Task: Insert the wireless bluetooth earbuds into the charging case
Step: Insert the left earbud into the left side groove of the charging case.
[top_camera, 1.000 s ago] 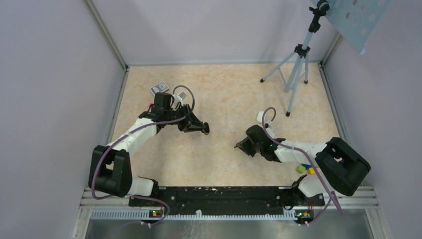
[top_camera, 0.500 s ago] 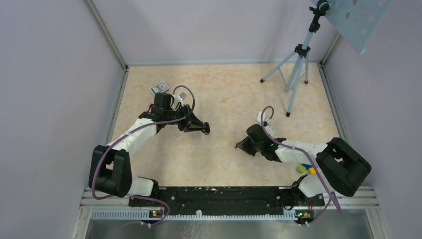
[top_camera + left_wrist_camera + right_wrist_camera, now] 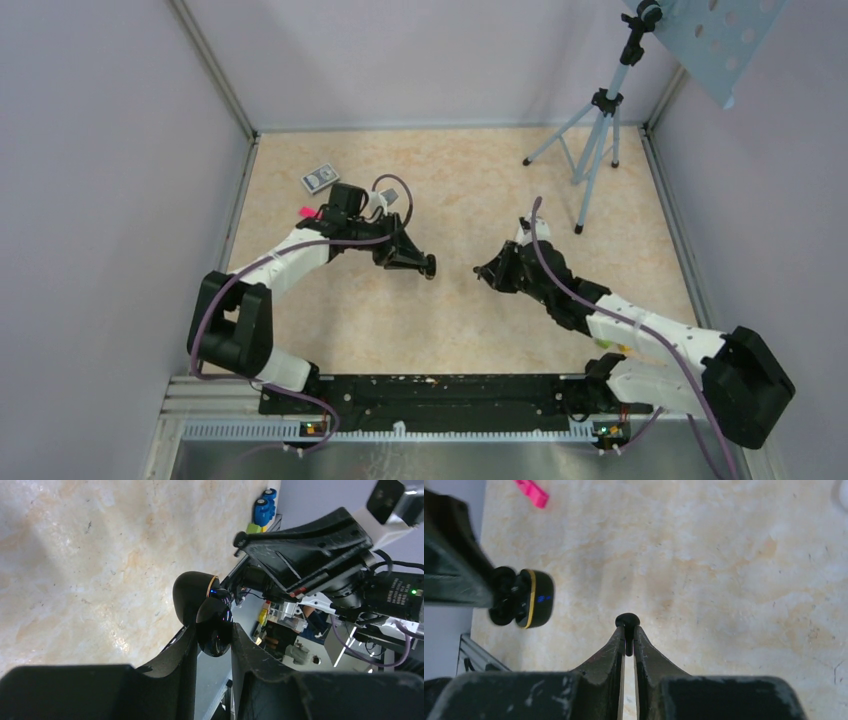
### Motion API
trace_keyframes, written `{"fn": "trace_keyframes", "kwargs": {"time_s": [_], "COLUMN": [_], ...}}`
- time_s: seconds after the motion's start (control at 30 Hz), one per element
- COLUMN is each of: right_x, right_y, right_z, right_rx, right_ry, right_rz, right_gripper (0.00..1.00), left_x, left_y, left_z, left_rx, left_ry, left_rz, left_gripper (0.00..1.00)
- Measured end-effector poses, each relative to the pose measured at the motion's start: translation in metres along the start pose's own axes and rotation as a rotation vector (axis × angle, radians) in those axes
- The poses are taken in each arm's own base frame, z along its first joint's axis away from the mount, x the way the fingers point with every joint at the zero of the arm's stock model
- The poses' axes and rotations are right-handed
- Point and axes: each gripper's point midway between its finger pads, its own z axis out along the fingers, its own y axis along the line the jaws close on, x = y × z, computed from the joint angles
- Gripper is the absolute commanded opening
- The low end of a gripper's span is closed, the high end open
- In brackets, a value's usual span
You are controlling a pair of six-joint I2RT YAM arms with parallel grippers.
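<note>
- Two grippers point at each other above the middle of the table [image 3: 450,330], tips near but apart.
- The left gripper [image 3: 213,637] is clamped on the charging case [image 3: 535,605], which is black with a gold rim and small blue lights. One glossy half sits between the fingers and the rimmed half juts past the tips.
- The right gripper [image 3: 627,635] is pinched on a tiny black earbud [image 3: 627,620] at its fingertips.
- Seen from the right wrist, the case hangs up and left of the earbud, not touching it.
- The second earbud cannot be made out.
</note>
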Motion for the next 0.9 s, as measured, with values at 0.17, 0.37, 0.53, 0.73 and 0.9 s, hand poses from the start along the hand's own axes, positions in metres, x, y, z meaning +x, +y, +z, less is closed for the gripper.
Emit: {"fn": "trace_keyframes", "kwargs": {"time_s": [0.17,0.37,0.53,0.73,0.9], "right_x": [-0.033,-0.056,-0.064,-0.065,-0.071], "right_y": [0.036,0.065,0.094,0.127,0.128], "right_z": [-0.021,-0.035,-0.037,-0.041,-0.032], "right_rx": [-0.173,-0.294,-0.357,-0.417,-0.356], "right_ry": [-0.123,-0.232,-0.268,-0.318,-0.371], "right_rz": [-0.168,-0.295,-0.367,-0.409,-0.339], "right_gripper": [0.00,0.00,0.00,0.00,0.00], "left_x": [-0.008,-0.010,-0.012,-0.016,-0.016], "left_y": [-0.012,-0.018,-0.025,-0.036,-0.042], "left_z": [0.001,0.006,0.007,0.003,-0.005], "left_rx": [0.035,0.079,0.099,0.115,0.141], "left_ry": [-0.025,-0.039,-0.041,-0.064,-0.137], "left_rz": [-0.044,-0.163,-0.251,-0.316,-0.373], "left_gripper": [0.00,0.00,0.00,0.00,0.00]}}
